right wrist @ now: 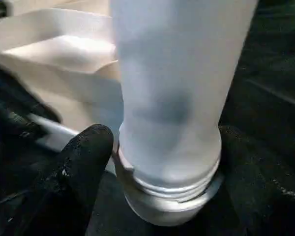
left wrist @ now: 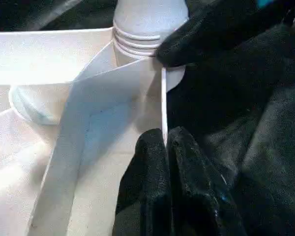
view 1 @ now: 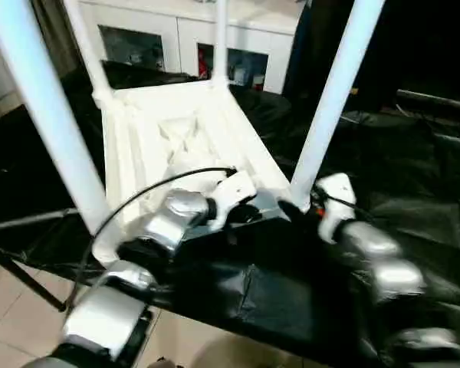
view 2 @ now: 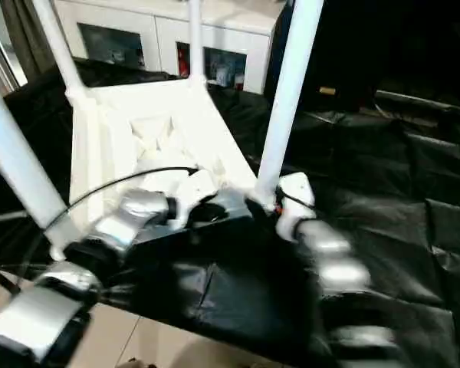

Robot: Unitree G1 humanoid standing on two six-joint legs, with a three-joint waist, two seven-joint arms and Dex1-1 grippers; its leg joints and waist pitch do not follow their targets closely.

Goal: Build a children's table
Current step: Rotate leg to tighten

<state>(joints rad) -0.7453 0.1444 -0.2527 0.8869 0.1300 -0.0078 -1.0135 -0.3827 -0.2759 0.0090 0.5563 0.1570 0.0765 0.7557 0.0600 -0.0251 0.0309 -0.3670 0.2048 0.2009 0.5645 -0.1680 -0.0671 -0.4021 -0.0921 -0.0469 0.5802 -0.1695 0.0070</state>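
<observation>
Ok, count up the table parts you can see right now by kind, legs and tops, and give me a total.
Legs: 4 (near-left, far-left, far-right, near-right), all standing upright at the corners
Table top: 1, lying upside down
Total: 5

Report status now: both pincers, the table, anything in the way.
Left pincer shut on table top rim. Right pincer straddling near-right leg at its socket. Table upside down, four legs standing. Black sheet underneath, nothing blocking.
</observation>
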